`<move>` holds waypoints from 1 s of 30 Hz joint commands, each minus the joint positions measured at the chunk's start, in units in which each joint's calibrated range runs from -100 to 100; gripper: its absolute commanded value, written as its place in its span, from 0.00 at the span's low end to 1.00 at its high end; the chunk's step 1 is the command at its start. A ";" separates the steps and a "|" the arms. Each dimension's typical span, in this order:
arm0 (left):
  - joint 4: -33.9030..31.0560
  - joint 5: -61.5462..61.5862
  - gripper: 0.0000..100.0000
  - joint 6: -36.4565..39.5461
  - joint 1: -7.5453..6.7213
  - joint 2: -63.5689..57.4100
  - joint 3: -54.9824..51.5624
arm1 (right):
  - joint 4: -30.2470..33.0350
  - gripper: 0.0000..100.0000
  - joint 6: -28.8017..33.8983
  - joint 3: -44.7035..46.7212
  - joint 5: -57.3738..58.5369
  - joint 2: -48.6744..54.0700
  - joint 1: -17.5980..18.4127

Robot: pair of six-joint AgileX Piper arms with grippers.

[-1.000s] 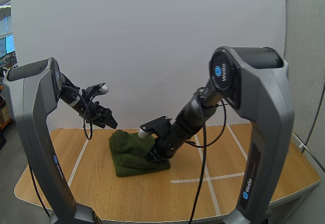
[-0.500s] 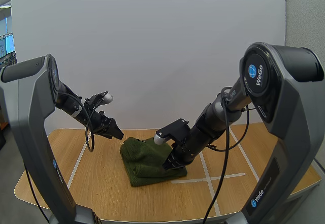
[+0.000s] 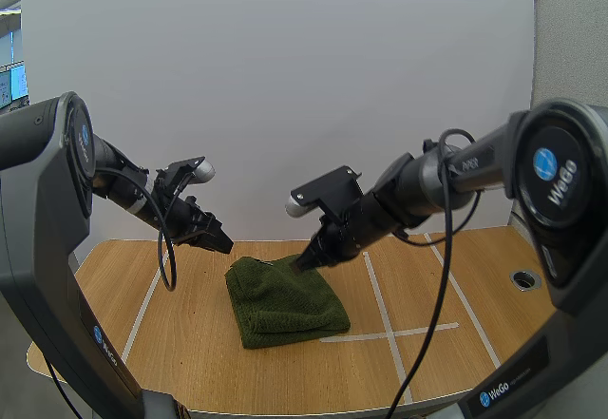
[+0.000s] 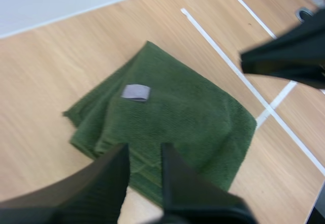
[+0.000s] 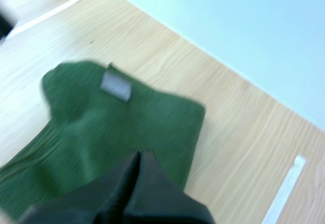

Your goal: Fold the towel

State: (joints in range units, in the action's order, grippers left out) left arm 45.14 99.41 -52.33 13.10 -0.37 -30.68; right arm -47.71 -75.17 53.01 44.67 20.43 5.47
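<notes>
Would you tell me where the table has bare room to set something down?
Bare table: right of the tape lines, and in front of the towel. Crowded: the towel's back edge, near left gripper and right gripper.

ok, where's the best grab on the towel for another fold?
Probably the towel edge nearest the left gripper: stacked layer edges show there. Come in low from that side, straddling the whole stack; it lies flat, so a top-down pinch would likely lift one layer.

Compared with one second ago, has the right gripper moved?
Yes. The right gripper has lifted off the towel, going up and back toward its far edge, slightly nearer the white tape line.
</notes>
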 commanded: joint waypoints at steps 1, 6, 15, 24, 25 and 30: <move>3.25 0.59 0.00 -0.15 -4.54 -0.87 -4.19 | -1.06 0.00 -0.11 -13.76 -1.21 -11.50 -0.21; 3.31 0.59 0.00 1.37 -9.16 -0.87 -4.19 | -1.80 0.00 -0.11 -21.15 1.40 -20.19 -0.21; -1.15 -3.19 0.00 2.55 -10.49 4.98 -4.46 | -3.13 0.00 -0.11 -27.40 3.82 -29.53 -0.21; -1.84 -14.56 0.00 1.08 -10.49 13.09 -4.46 | -3.26 0.00 -1.18 -28.64 -0.44 -36.51 -0.21; -2.11 -15.16 0.00 1.08 -10.49 13.87 -4.46 | -3.43 0.00 -1.27 -28.64 -1.53 -37.29 -0.21; -3.35 -17.62 0.00 0.76 -10.49 17.64 -4.46 | -3.02 0.00 -1.59 -28.64 -2.51 -39.48 -0.31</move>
State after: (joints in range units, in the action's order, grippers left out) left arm 42.91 85.53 -50.79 2.81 12.83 -34.93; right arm -50.58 -75.77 24.67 44.19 -17.02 5.47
